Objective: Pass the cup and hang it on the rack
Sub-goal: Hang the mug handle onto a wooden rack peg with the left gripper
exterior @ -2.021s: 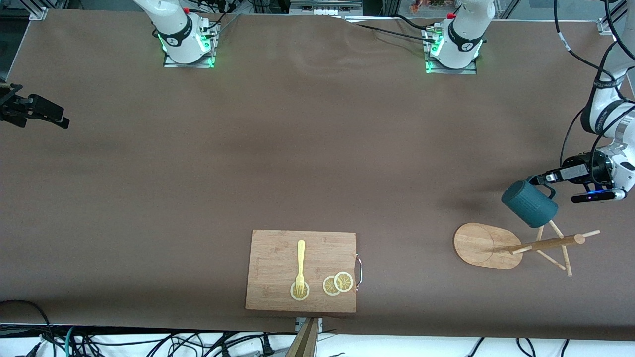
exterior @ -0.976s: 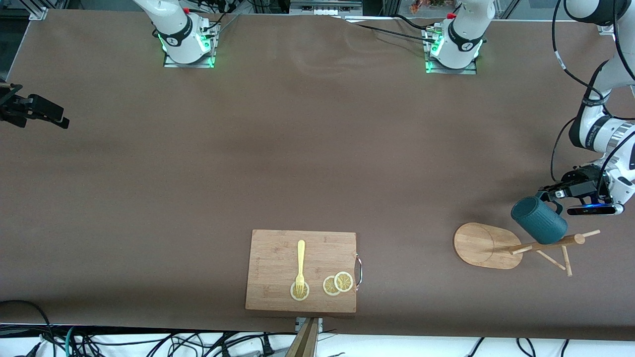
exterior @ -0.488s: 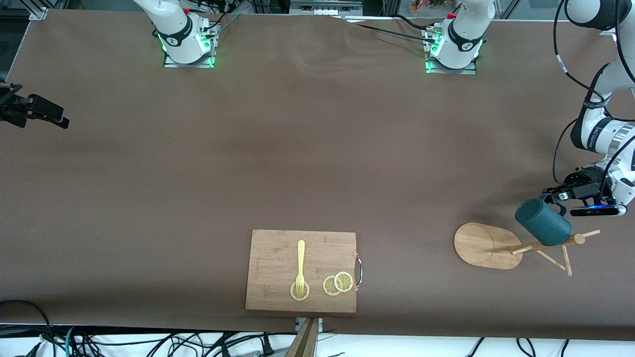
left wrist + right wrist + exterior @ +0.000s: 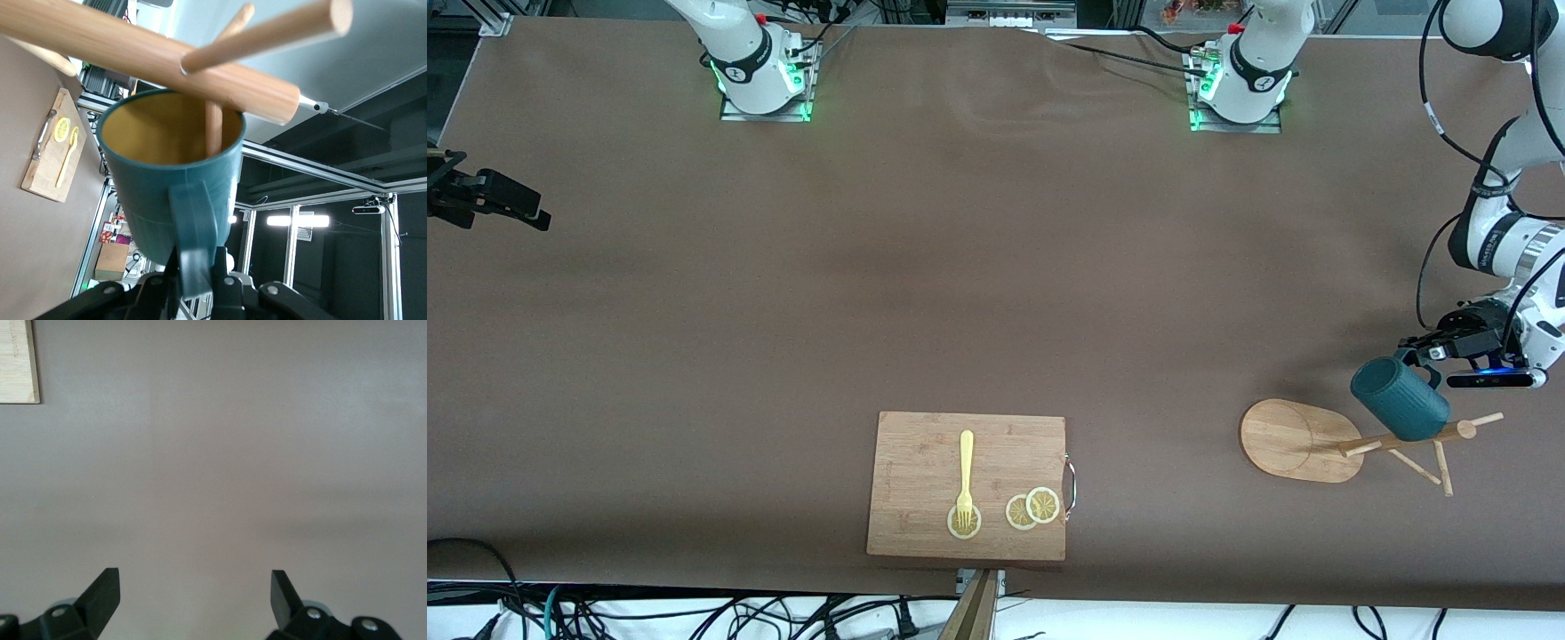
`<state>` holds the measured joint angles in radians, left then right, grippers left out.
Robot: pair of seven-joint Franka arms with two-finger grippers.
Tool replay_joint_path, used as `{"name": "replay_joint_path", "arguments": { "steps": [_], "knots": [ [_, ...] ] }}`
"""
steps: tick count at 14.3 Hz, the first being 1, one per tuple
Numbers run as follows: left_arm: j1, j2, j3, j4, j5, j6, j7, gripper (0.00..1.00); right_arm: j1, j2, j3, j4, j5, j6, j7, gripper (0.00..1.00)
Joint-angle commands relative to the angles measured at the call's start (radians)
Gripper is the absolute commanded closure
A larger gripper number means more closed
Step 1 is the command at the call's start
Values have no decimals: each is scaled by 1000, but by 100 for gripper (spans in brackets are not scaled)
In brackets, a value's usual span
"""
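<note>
Right hand [image 4: 538, 218] waits at frame edge over tabletop [image 4: 960, 267], jaws wide | rack [image 4: 1285, 440] low in frame, toward left arm's end | cup [image 4: 1400, 400] tilted over its pegs, one peg [image 4: 213, 127] inside the mouth, handle pointing up-frame into left hand [image 4: 1416, 352], pinched narrow.

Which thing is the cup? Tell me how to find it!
Look toward the left arm's end of the table for the rack, a pale wooden stand with thin pegs. The cup is on one peg, its handle between the left gripper's fingers. It is the only dark teal thing, yellowish-tan inside.
</note>
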<state>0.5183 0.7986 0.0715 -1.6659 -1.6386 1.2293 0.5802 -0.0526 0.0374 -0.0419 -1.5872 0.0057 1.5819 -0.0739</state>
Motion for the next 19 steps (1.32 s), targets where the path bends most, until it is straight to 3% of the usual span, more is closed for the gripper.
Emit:
{"name": "replay_joint_path", "arguments": {
  "steps": [1, 2, 6, 14, 19],
  "knots": [
    [11, 33, -1, 40, -12, -22, 0, 27, -4, 6, 4, 19, -9, -11, 13, 0],
    [9, 31, 1, 40, -6, -22, 18, 0, -4, 6, 4, 19, -9, -11, 13, 0],
    [11, 19, 4, 43, 71, -20, 46, 0, -4, 6, 2, 19, -10, -11, 13, 0],
    [22, -27, 13, 95, 405, -31, 64, 0, -4, 6, 4, 19, -9, -11, 13, 0],
    [17, -150, 10, 118, 653, -70, 66, 0, -4, 6, 4, 19, -9, -11, 13, 0]
  ]
}}
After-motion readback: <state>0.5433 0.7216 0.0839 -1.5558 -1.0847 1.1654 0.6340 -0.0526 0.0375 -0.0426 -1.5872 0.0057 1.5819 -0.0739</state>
